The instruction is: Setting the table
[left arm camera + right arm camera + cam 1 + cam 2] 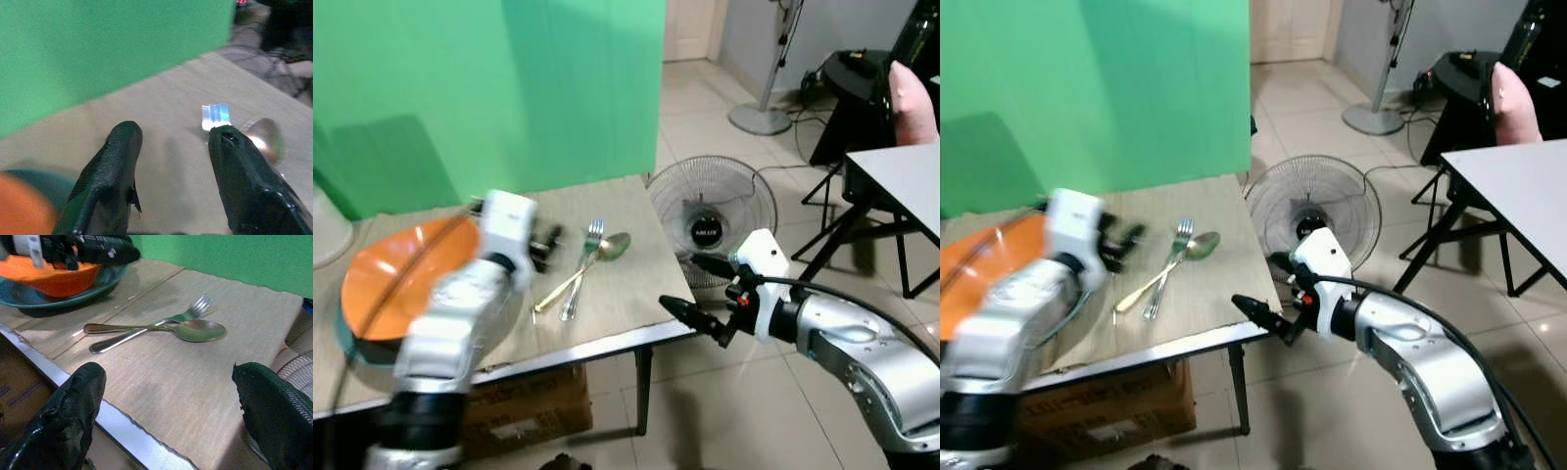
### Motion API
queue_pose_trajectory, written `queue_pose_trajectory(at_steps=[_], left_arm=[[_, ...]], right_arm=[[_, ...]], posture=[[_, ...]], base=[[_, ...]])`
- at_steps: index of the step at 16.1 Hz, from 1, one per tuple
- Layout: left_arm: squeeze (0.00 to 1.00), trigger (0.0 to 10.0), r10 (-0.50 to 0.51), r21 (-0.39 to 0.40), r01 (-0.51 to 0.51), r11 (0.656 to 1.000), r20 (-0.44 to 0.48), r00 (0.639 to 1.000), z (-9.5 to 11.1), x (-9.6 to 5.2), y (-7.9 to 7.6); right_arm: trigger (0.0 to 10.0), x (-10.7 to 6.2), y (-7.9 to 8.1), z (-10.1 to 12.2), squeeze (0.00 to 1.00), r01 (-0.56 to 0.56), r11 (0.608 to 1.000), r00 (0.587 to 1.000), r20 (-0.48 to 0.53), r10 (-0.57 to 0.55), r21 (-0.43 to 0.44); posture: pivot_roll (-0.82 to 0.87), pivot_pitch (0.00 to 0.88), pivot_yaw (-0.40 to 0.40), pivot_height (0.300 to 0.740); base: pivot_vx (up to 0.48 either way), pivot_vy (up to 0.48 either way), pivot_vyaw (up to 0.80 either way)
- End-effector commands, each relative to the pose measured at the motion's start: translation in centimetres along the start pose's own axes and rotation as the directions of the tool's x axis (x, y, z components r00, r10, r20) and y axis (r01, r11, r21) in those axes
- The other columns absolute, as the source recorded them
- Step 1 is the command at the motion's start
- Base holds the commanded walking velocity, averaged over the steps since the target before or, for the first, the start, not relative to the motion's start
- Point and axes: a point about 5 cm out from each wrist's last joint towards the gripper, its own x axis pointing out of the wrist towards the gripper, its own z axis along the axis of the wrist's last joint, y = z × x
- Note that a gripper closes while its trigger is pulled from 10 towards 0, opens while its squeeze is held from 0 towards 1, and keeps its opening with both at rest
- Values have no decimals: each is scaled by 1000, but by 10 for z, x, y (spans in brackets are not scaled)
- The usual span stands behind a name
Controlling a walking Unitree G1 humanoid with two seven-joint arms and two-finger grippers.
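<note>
A fork (592, 240) and a spoon (614, 245) lie crossed near the middle of the wooden table (626, 313). At the table's left end an orange bowl (401, 274) sits on a teal plate (102, 281). My left gripper (546, 245) hovers just right of the bowl and left of the cutlery, open and empty; the fork tines (215, 114) show just beyond its right fingertip. My right gripper (683, 284) hangs off the table's right front corner, open and empty, pointing at the spoon (198, 329) and fork (199, 306).
A green screen (489, 88) stands behind the table. A floor fan (710, 220) sits just past the table's right edge. Under the table is a cardboard box (529, 411). A white table (901, 176) and a stand base (759, 117) are at the right.
</note>
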Motion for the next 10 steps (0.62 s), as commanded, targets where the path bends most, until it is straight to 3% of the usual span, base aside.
queue_pose_trajectory(at_steps=[1,2,3,4,5,6,7,8,9,10], left_arm=[[1000,10000,48,3,-48,999,0,999,5,-11,8],[447,10000,94,-15,-94,995,-11,996,8,-24,17],[447,10000,125,-26,-126,992,-19,992,9,-33,23],[0,10000,171,-60,-172,983,-32,985,10,-48,32],[0,10000,266,-108,-273,956,-80,961,6,-79,50],[31,10000,313,-102,-325,940,-117,942,0,-93,60],[1000,10000,349,-89,-364,927,-145,926,-5,-105,69],[1000,10000,369,-77,-385,920,-163,915,-7,-112,74],[1000,10000,444,-16,-455,890,-193,875,-14,-130,91],[1000,10000,470,5,-479,878,-203,859,-16,-137,96]], right_arm=[[10000,2,5,7,0,-23,1000,1000,20,23,-5],[10000,4,7,7,0,-38,999,999,19,38,0],[10000,5,8,7,0,-49,999,999,18,49,3],[10000,6,9,7,0,-65,998,998,17,65,2],[10000,7,11,8,0,-94,996,995,21,94,-2],[10000,7,11,9,0,-103,995,994,25,103,-4],[10000,7,11,10,0,-113,994,993,29,113,-6],[10000,7,12,10,0,-118,993,992,31,118,-7],[10000,11,13,11,0,-148,989,988,42,148,-14],[10000,14,14,12,0,-155,988,987,47,156,-15]], posture=[[-70,0,26,740],[-64,0,23,740],[-64,0,23,740],[-58,0,27,740],[-58,0,27,740],[-47,1,30,740],[-47,1,30,740],[-47,1,30,740],[-34,10,25,740],[-30,14,26,740]], base=[[0,0,0],[0,0,0],[0,0,0],[0,0,0],[0,0,0],[0,0,0],[0,0,0],[0,0,0],[0,0,0],[0,0,0]])
